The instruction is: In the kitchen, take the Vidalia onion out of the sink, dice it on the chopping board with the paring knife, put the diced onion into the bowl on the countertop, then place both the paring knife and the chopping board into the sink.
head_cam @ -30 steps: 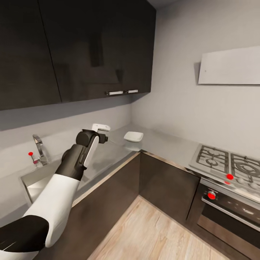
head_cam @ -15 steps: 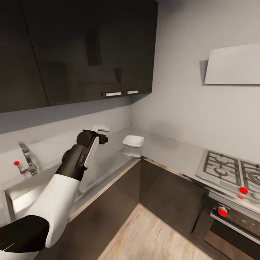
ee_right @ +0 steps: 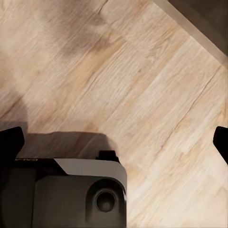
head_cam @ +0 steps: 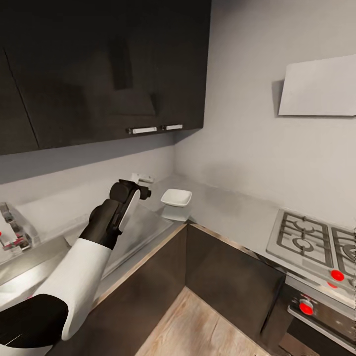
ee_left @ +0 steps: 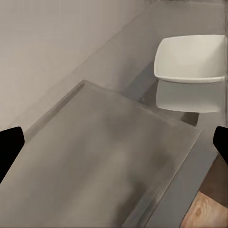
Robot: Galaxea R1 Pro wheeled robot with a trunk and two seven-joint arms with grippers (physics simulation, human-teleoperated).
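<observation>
One arm of mine is raised in the head view: the left arm, stretched over the tabletop point(head_cam: 232, 210), its gripper point(head_cam: 143, 184) hanging above the grey surface just short of the bowl point(head_cam: 176, 198); the bowl, white and square with rounded corners, sits on the tabletop near the corner where the two runs of counter meet, well apart from the sink point(head_cam: 29, 267), whose steel basin and chrome tap point(head_cam: 12, 230) I see at the left edge of the head view; from the left wrist camera I see the left gripper point(ee_left: 114, 147) spread wide, its two dark fingertips point(ee_left: 9, 145) at opposite edges of the picture with nothing between them, and beyond them the bowl point(ee_left: 190, 59) and its reflection on the tabletop point(ee_left: 104, 166); the right gripper point(ee_right: 114, 142) is likewise wide apart and empty, its fingertips point(ee_right: 10, 140) at the picture's sides over the wooden floor point(ee_right: 142, 90), with the robot's grey base point(ee_right: 66, 192) below it; in the head view dark wall cabinets point(head_cam: 99, 69) hang above the tabletop, and a hob point(head_cam: 309, 237) with red knobs point(head_cam: 337, 275) lies at the right.
</observation>
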